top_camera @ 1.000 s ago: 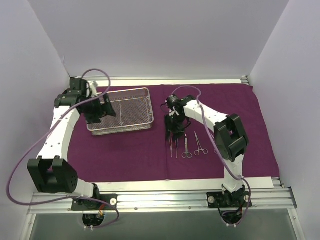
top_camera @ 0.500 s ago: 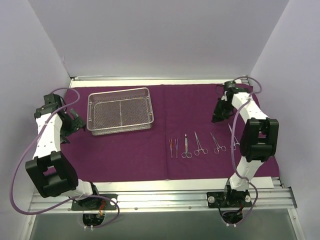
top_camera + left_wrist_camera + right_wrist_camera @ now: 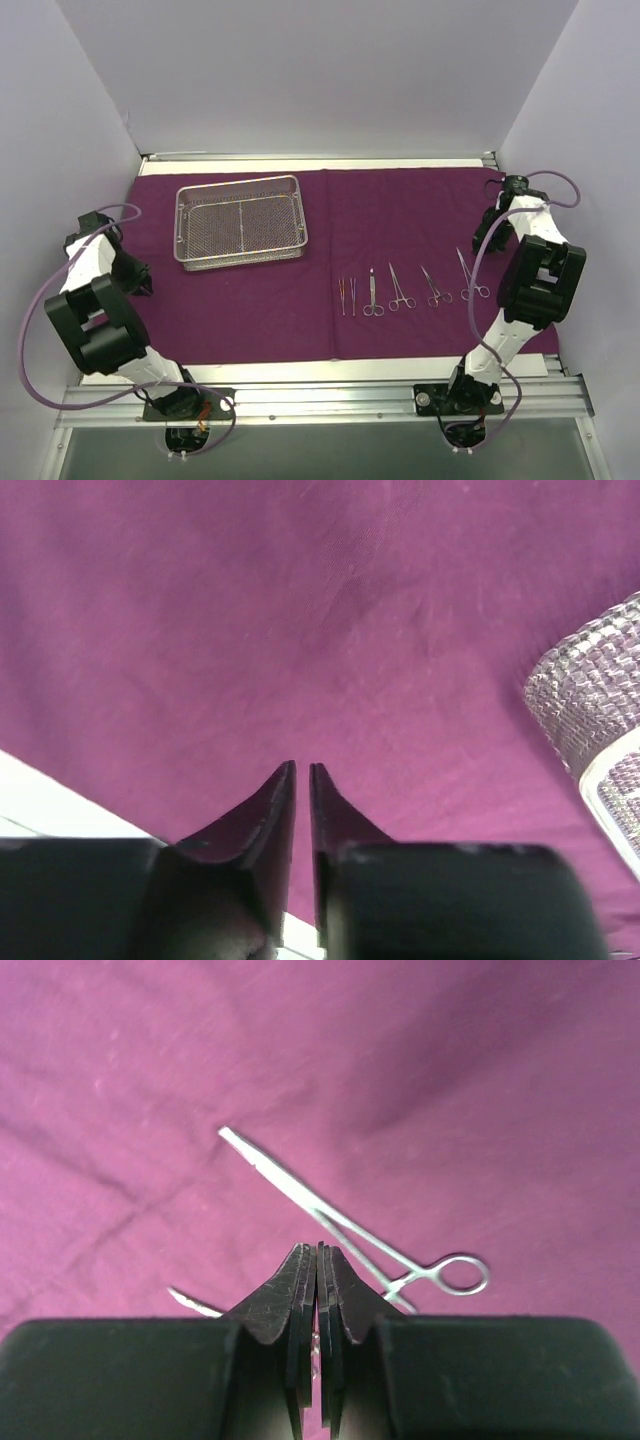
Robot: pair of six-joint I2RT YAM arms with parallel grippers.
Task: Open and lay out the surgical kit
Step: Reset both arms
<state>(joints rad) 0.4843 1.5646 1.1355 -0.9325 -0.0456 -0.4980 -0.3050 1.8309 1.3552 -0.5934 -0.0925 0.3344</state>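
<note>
Both arms have pulled away from the work to the sides of the counter. Half a second ago the left gripper (image 3: 302,772) was just beside the left end of the wire-mesh tray (image 3: 240,258). It now hangs low at the counter's left edge, well apart from the tray, its fingers drawn almost together with only a slit between them and nothing held. The right gripper (image 3: 317,1250) has swung further toward the right edge and is closed and empty. Its wrist view shows one pair of ring-handled forceps (image 3: 340,1225) lying free on the cloth just past its fingertips, and the tip of a second instrument (image 3: 195,1303) to the left.

The purple cloth wrap (image 3: 330,230) lies spread flat over most of the counter. The tray sits on it toward the far-left corner and looks empty, though the mesh is too fine to be sure. Six instruments (image 3: 400,287) lie side by side in a row right of the middle, nearer the near edge than the far one, none touching the next as far as the top view shows.

A second ago the right gripper was down over that row with about four pieces laid, and the left was at the tray. Since the half-second frame neither the row nor the tray has shifted. With everything out and both grippers clear, I judge the task to be essentially done.
</note>
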